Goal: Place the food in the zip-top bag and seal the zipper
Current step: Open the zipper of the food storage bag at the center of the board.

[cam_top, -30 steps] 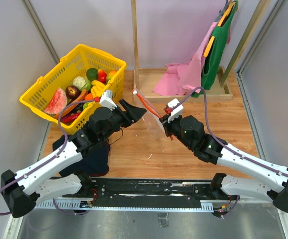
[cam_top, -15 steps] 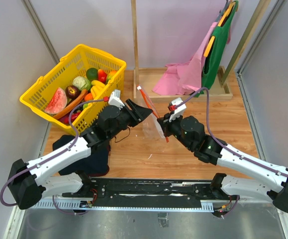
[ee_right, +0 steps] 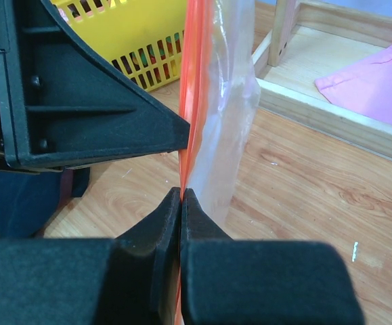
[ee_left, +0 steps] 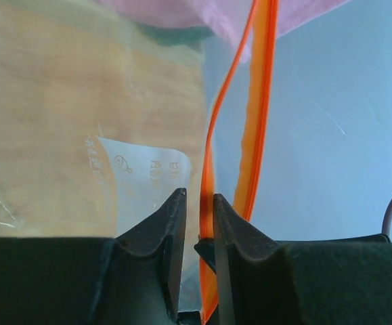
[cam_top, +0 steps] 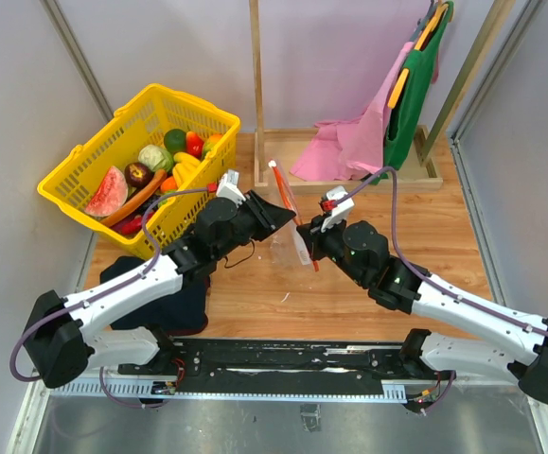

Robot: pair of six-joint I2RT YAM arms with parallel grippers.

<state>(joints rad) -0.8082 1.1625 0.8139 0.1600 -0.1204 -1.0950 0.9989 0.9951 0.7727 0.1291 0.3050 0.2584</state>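
Observation:
The clear zip-top bag point(cam_top: 288, 232) hangs upright in mid-air between my two grippers, above the wooden table. Its red-orange zipper point(cam_top: 291, 210) runs level along its top edge. My right gripper point(ee_right: 181, 191) is shut on the zipper point(ee_right: 191, 101) near its front end, with the bag point(ee_right: 231, 122) hanging below it. My left gripper point(ee_left: 197, 196) stands narrowly open, one zipper lip point(ee_left: 209, 162) between its fingers and the other lip point(ee_left: 260, 101) outside; the white label point(ee_left: 151, 169) shows left. From above, the left gripper point(cam_top: 286, 217) meets the right gripper point(cam_top: 304, 231). The food point(cam_top: 150, 165) lies in the yellow basket point(cam_top: 193, 109).
A pink cloth point(cam_top: 349, 147) and a hanging green apron point(cam_top: 415, 85) sit at a wooden stand point(cam_top: 256, 85) at the back. A dark blue cloth point(cam_top: 174, 293) lies under the left arm. The basket point(ee_right: 141, 40) shows behind the left gripper's body point(ee_right: 80, 88).
My left gripper has moved right, up to the bag, until a zipper lip stands between its fingers. The bag's zipper has swung more front to back. The right gripper has kept hold.

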